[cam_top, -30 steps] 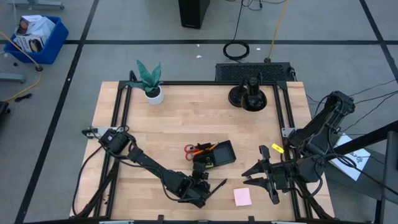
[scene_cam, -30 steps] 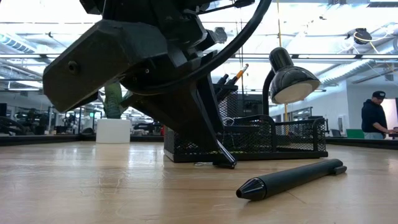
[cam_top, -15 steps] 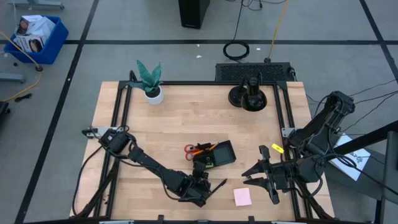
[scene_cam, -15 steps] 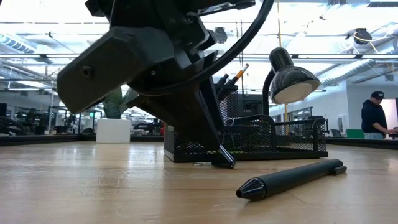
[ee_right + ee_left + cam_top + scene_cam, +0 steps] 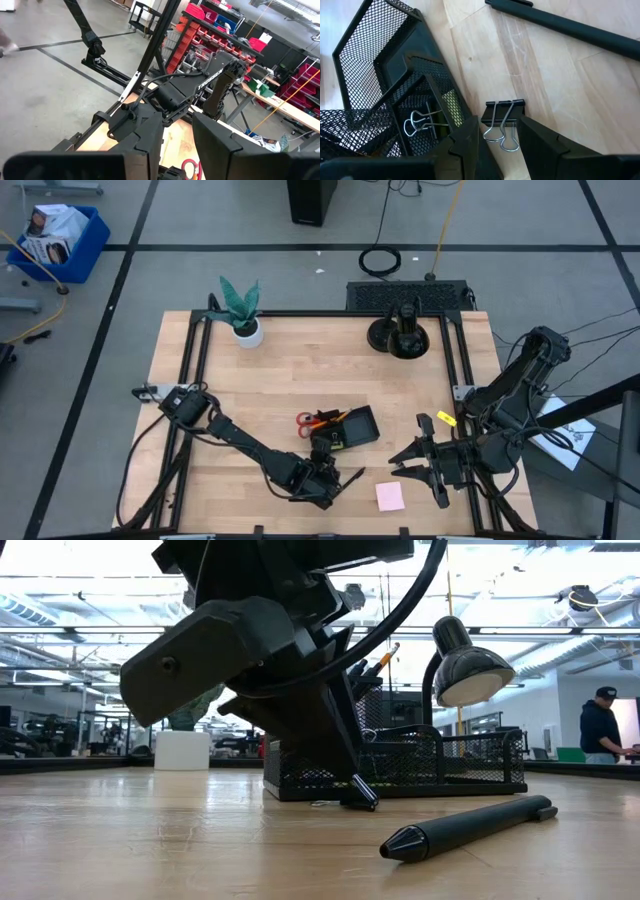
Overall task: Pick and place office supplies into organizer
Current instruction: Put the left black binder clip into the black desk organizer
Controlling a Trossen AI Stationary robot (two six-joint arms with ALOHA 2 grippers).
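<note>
Left tool (image 5: 495, 131): parted, empty, positioned over the clip (image 5: 504, 112).
Clip: located on the surface (image 5: 555, 80), beside the organizer (image 5: 385, 75).
Handling: light, stiff, slippery; best gripped across the black body.
Right tool (image 5: 425, 460): parked, empty.

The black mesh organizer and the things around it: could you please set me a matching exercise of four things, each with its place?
Things:
1. black binder clip with silver wire handles
2. slim black pen
3. pale pink sticky-note pad
4. red-handled scissors

Places:
A. standing in the black mesh organizer, handles up
B. flat on the wooden table, between the two grippers
C. on the table beside the organizer, between the left gripper's fingers
D. lying loose on the table, in front of the organizer in the low view

Pairs: 1-C, 2-D, 3-B, 4-A
</note>
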